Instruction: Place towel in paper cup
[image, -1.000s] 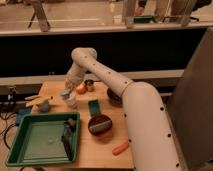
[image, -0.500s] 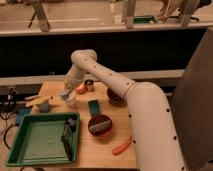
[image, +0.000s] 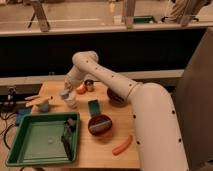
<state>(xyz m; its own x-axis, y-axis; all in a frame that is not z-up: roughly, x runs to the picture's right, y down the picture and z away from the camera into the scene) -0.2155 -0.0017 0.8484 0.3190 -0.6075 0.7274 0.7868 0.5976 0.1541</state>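
The claw (image: 67, 94) stays almost still over what seems the paper cup (image: 71, 103). Its grip I cannot tell, and the placing looks unfinished.

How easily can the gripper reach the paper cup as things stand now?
Probably yes: the gripper is just above the paper cup, beside the orange fruit, and nothing seems to stand between them.
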